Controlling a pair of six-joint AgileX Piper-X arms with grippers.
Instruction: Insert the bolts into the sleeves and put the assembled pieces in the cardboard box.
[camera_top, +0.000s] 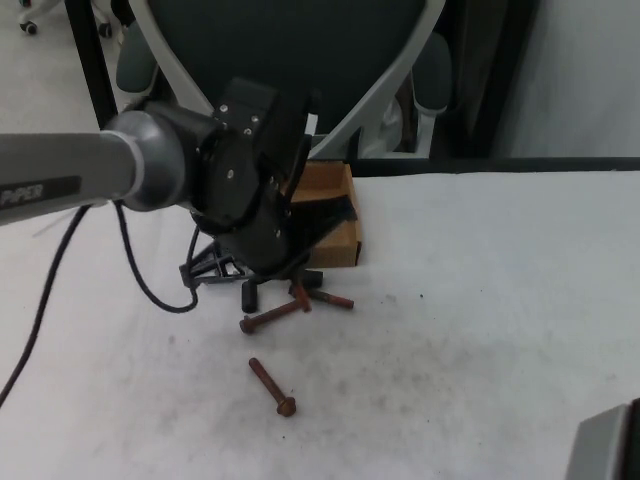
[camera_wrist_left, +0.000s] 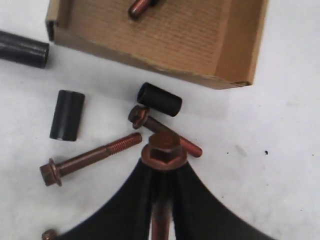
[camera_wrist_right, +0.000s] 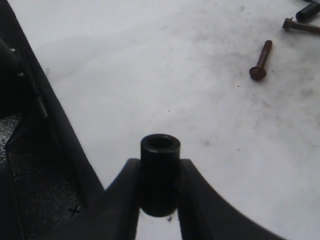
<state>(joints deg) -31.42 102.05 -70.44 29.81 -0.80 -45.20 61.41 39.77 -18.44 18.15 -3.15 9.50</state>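
One bolt (camera_wrist_left: 163, 149) in left pincer (camera_wrist_left: 162, 172)

A brown cardboard box (camera_top: 328, 185) is sitting open just above the high view's centre. Rusty flanged bolts (camera_top: 272, 316) are lying close together below it, a lone bolt (camera_top: 272, 387) lower. Black sleeves (camera_wrist_left: 66, 115) are lying beside them. A held bolt (camera_wrist_left: 164, 150) and a held sleeve (camera_wrist_right: 160, 172) are being clamped.

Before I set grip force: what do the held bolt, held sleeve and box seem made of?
Bolt: likely metal, dull coppery-brown, hex flange head. Sleeve: matte black tube, plastic or coated metal, can't tell. Cardboard box: brown corrugated card, ribbed floor.
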